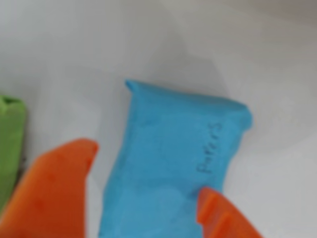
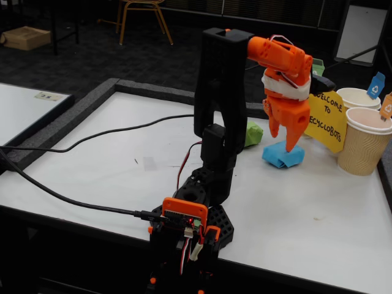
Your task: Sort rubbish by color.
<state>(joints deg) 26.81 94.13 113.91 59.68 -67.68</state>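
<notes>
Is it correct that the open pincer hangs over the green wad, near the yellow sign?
Not quite: the open pincer hangs over the blue wad, as the wrist view shows between its fingers. The green wad lies beside it. The yellow sign is indeed near.

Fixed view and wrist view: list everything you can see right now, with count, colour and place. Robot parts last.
Blue wad: one, bright blue, on the table below the fingers; fills the wrist view.
Green wad: one, lime green, behind the arm, left of the blue wad.
Cups: two, beige and white, far right of the table.
Sign: one, yellow, beside the cups.
Cables: black, across the table's left half.
Tables: two, white, the second at the left edge.
Chair: one, background floor.
Arm: one, black and orange.
Gripper: one, orange fingers open over the blue wad.
</notes>
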